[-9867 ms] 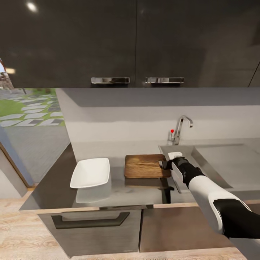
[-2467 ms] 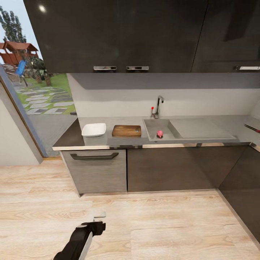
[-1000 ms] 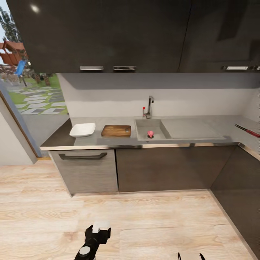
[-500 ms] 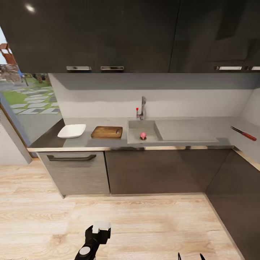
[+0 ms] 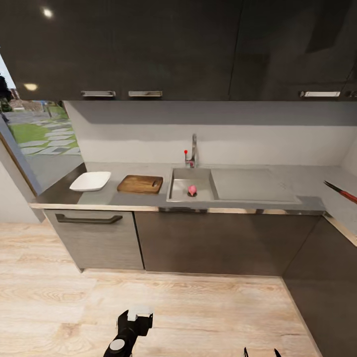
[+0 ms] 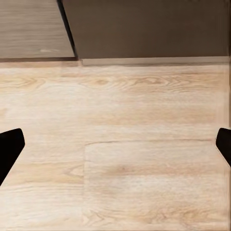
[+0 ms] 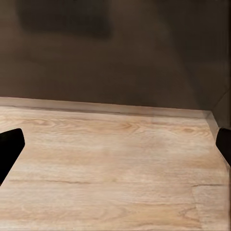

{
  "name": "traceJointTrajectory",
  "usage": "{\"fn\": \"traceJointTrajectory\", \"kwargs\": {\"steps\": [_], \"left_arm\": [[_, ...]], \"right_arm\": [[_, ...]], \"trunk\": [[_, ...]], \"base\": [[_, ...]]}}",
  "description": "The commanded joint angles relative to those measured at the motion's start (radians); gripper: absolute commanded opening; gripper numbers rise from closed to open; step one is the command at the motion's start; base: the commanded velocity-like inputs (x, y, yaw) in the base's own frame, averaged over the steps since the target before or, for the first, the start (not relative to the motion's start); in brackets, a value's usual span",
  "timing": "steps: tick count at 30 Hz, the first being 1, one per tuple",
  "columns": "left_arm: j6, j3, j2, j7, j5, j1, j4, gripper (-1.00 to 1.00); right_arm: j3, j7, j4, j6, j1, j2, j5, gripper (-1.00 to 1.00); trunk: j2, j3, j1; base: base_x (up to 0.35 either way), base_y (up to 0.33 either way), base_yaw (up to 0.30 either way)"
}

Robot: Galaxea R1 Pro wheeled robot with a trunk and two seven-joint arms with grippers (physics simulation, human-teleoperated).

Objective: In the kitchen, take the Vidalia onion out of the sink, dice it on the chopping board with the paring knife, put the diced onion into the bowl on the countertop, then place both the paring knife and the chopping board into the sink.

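Grey countertop (image 5: 139, 199), one bowl (image 5: 90, 181), one chopping board (image 5: 140, 184), one paring knife (image 5: 340, 191), both grippers spread, empty.

My left gripper (image 5: 133, 325) is matte black with a small white block capping its tip and a round grey disc on the wrist behind, while each wrist view shows my fingertips (image 6: 9, 149) as plain black wedges.
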Motion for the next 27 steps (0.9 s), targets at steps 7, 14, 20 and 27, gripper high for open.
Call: {"fn": "traceJointTrajectory", "kwargs": {"steps": [7,14,20,27], "left_arm": [[-0.003,-0.005,0.001,0.008,0.001,-0.001,-0.005,1.00],[0.015,-0.003,-0.026,0.013,0.001,-0.001,-0.068,1.00],[0.229,-0.002,-0.032,0.013,0.003,-0.001,-0.300,1.00],[0.573,-0.003,-0.036,0.012,0.004,-0.001,-0.631,1.00]], "right_arm": [[0.008,-0.010,0.001,-0.001,-0.001,0.000,0.003,1.00],[0.007,-0.010,0.001,-0.001,-0.001,-0.001,0.003,1.00],[0.007,-0.010,0.001,-0.001,-0.001,-0.001,0.003,1.00],[0.008,-0.010,0.001,0.000,-0.001,0.000,0.003,1.00]], "trunk": [[-0.001,-0.001,0.000],[-0.001,-0.001,0.000],[-0.001,-0.001,0.000],[-0.001,-0.001,0.000]], "base": [[0.082,-0.175,0.007],[0.009,-0.019,0.001],[0.001,-0.002,0.000],[0.000,0.000,0.000]]}}
